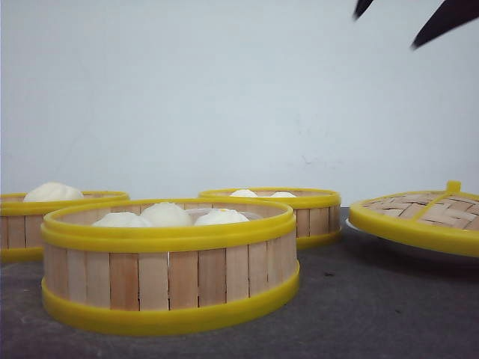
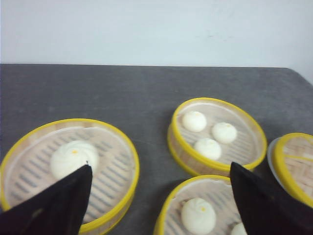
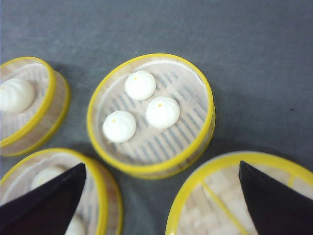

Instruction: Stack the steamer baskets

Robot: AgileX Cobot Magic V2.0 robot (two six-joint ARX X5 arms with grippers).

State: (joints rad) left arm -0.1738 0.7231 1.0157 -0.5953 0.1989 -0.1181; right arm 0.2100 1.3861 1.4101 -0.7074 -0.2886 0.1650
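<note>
three steamer baskets sit apart on the dark bench (image 2: 122,88), none stacked yet. in the front view the near basket (image 1: 171,265) stands closest to the camera with three buns, the left basket (image 1: 34,224) lies partly out of frame with one bun showing, and the far basket (image 1: 296,213) sits behind and to the right with buns of its own. the woven lid (image 1: 419,217) rests on a white plate (image 1: 408,250) further right, and is no part of the stack.

the right hand (image 3: 161,196) hangs high, its dark fingers spread wide and holding nothing; the far basket lies just ahead of the gap between them, with the lid under one finger. the left hand (image 2: 161,196) is likewise wide open and empty, with the left basket under one finger and the near basket's rim in the gap.

being round, the baskets have no long axis to line up with. by my judgement the right arm is the nearer one to the far basket, the left arm to the left basket.
</note>
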